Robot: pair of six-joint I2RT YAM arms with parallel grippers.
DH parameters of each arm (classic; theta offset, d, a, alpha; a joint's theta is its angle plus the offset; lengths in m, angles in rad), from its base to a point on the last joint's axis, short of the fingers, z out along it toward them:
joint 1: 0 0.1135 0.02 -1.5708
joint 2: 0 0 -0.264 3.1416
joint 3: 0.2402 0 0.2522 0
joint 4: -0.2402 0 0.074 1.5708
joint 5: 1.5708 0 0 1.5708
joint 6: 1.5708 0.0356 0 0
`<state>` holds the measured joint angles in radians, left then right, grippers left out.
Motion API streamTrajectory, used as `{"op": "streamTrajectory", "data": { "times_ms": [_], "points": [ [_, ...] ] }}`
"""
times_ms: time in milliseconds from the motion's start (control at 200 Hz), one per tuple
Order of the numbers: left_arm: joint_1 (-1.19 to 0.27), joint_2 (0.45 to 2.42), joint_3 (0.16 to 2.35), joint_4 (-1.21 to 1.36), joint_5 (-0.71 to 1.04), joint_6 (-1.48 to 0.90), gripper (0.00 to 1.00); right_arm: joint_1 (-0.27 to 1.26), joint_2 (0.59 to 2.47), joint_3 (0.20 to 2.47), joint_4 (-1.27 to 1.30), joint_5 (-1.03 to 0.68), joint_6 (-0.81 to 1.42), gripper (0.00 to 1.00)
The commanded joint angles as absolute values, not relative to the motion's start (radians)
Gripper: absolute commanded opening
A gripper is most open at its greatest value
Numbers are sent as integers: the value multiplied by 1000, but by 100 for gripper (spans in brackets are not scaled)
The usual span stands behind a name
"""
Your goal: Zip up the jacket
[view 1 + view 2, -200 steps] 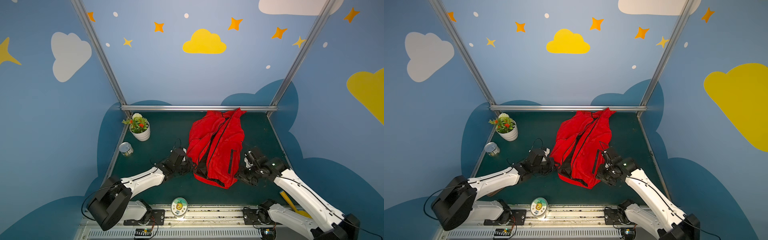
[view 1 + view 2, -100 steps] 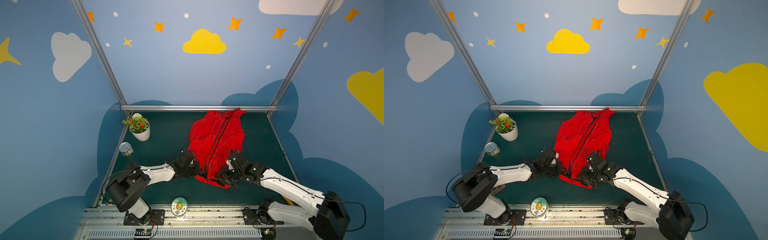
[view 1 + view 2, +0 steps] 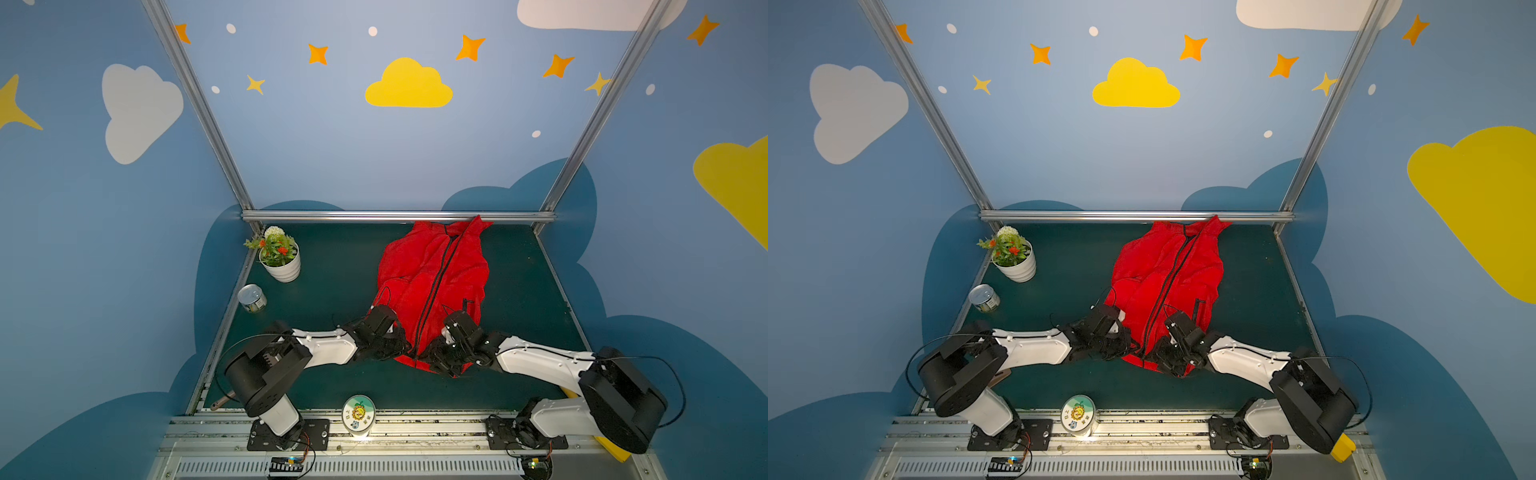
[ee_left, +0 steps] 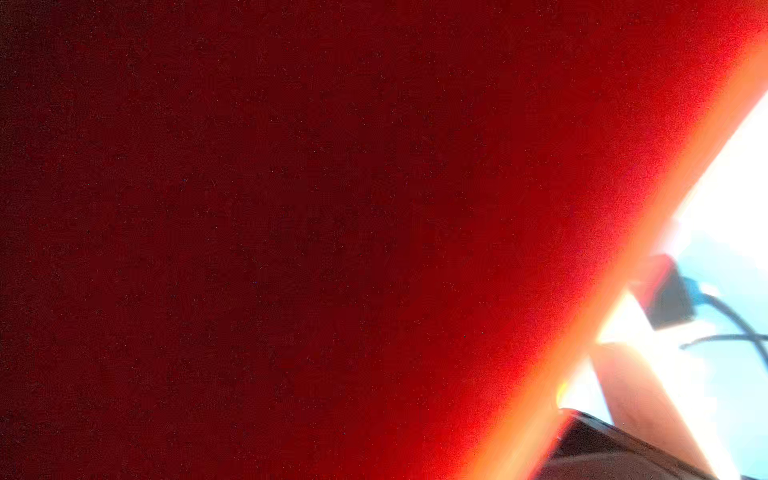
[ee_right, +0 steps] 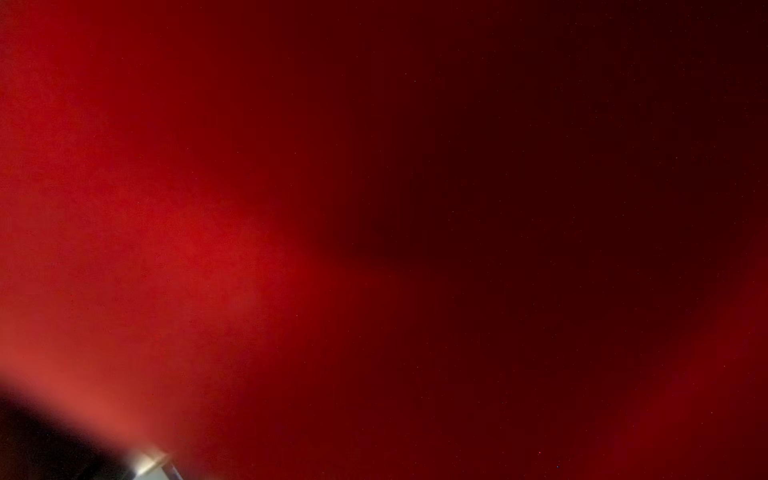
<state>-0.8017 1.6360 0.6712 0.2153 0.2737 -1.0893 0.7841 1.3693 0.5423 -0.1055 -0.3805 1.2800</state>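
Both top views show it plainly: the red jacket (image 3: 432,270) lies spread on the green table (image 3: 332,299), right of the middle. Its collar is up against the back rail (image 3: 353,216) and a black zip line (image 3: 437,282) runs down its front. The left pincer (image 3: 400,347) is low at the hem, on the left side of that zip. Its jaws are together, though I can't tell whether any cloth is nipped between them. The right pincer (image 3: 435,358) is at the hem on the other side, so hidden by its own black body that I can't tell if it is apart or together. Over by the left edge stand a potted plant (image 3: 279,259) and a tin can (image 3: 252,298), well apart from the jacket. In the left wrist view, blurred red jacket cloth (image 4: 249,208) fills nearly everything, with no pincer tips showing. The right wrist view is just as bad, all red cloth (image 5: 208,257) pressed close to the lens.
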Motion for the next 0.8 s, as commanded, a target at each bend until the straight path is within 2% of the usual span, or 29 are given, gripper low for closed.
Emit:
{"op": "streamTrajectory", "data": {
  "times_ms": [0,461,656,796],
  "points": [
    [-807,1660,667,186,302,-1098,3,777,1394,566,-62,-389,1278,48],
    [-792,1710,692,176,350,-1082,3,755,1445,625,-102,-340,1252,28],
    [-788,1731,694,195,373,-1083,3,746,1512,641,-53,-376,1239,28],
    [-783,1742,692,216,390,-1091,3,742,1560,661,-7,-409,1230,36]
  ]
}}
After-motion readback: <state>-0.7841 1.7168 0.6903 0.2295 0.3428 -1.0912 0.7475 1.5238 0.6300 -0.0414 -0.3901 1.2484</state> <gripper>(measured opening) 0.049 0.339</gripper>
